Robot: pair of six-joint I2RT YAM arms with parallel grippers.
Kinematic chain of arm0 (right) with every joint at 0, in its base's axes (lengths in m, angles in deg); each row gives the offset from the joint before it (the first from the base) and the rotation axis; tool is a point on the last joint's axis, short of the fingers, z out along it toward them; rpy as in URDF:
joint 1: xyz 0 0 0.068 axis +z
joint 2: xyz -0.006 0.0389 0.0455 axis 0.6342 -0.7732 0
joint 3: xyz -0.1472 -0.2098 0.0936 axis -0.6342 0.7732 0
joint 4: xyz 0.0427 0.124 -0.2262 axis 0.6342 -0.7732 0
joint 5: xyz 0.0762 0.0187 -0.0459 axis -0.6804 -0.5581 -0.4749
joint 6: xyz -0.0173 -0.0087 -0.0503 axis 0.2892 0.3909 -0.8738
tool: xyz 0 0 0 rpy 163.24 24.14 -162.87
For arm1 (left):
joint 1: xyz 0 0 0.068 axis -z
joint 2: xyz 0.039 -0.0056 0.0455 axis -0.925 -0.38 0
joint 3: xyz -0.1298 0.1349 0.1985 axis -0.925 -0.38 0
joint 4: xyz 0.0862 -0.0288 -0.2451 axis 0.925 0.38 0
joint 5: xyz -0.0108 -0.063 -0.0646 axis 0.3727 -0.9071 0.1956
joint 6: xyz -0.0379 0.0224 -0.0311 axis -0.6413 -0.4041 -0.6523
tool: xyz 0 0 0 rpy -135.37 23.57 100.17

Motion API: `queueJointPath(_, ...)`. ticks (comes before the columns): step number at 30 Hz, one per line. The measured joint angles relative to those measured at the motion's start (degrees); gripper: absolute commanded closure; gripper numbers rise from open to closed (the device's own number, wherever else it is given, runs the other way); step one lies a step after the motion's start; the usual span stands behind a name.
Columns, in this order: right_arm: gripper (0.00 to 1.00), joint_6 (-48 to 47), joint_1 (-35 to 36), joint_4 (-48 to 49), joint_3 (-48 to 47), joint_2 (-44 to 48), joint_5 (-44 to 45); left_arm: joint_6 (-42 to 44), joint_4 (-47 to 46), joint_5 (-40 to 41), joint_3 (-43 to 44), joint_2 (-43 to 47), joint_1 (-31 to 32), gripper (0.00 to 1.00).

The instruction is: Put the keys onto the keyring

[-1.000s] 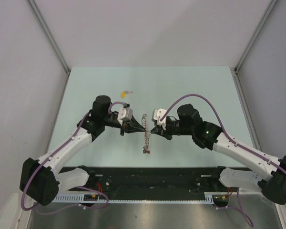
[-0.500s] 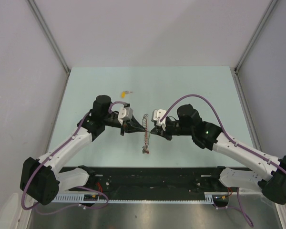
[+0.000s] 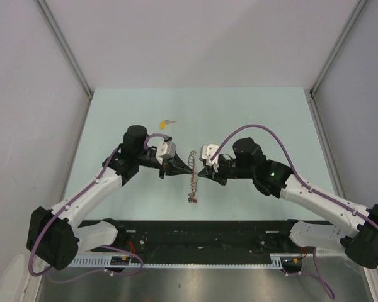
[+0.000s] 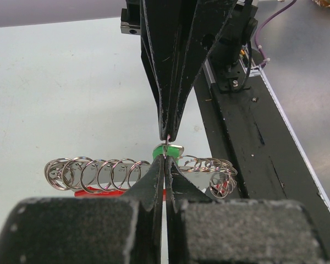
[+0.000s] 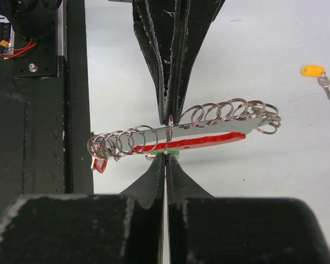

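Note:
The keyring [image 3: 192, 178] is held by both grippers above the table: a row of silver rings [image 5: 220, 113], a red band [image 5: 201, 141] and a red tag [image 5: 99, 165]. My left gripper [image 4: 165, 159] is shut on one ring of the chain [image 4: 99, 173], tip to tip with the right fingers [image 4: 179, 66]. My right gripper [image 5: 165, 157] is shut on a thin ring at the green key [image 5: 174, 150], whose green head [image 4: 169, 149] shows between the two tips. The yellow key [image 3: 166, 121] lies alone on the table, also seen in the right wrist view [image 5: 314, 72].
The pale green table [image 3: 258, 119] is bordered by grey walls. A black rail with the arm bases [image 3: 201, 236] runs along its near edge, close under the keyring's lower end [image 3: 191, 199].

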State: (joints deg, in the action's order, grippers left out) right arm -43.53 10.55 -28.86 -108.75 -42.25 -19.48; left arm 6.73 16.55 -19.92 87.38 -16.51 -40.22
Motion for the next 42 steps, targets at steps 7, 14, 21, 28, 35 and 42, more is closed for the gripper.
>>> queueJointPath(7, 1.0, 0.0, 0.28, 0.09, 0.0, -0.02, -0.07, 0.0, 0.11, 0.0, 0.0, 0.0, 0.04, 1.0)
queueJointPath(14, 1.0, 0.04, 0.94, 1.03, 0.0, -0.09, -0.04, 0.02, 0.13, 0.04, 0.0, 0.0, 0.24, 1.0)
queueJointPath(21, 1.0, 0.17, 1.22, 0.83, -0.11, -0.33, 0.7, 0.31, 0.2, 0.07, 0.0, 0.0, 0.39, 1.0)
queueJointPath(28, 1.0, 0.15, 1.25, -1.62, -0.2, -0.2, 3.28, 0.48, 0.33, 0.09, 0.0, 0.0, 0.39, 1.0)
queueJointPath(35, 1.0, 0.17, 1.25, -2.97, -0.2, 0.22, 4.0, 0.87, 0.61, 0.2, 0.0, 0.0, 0.39, 1.0)
queueJointPath(42, 1.0, 0.48, 1.25, -1.68, -0.2, 0.22, 2.69, 0.9, 0.66, 0.17, 0.02, 0.0, 0.39, 1.0)
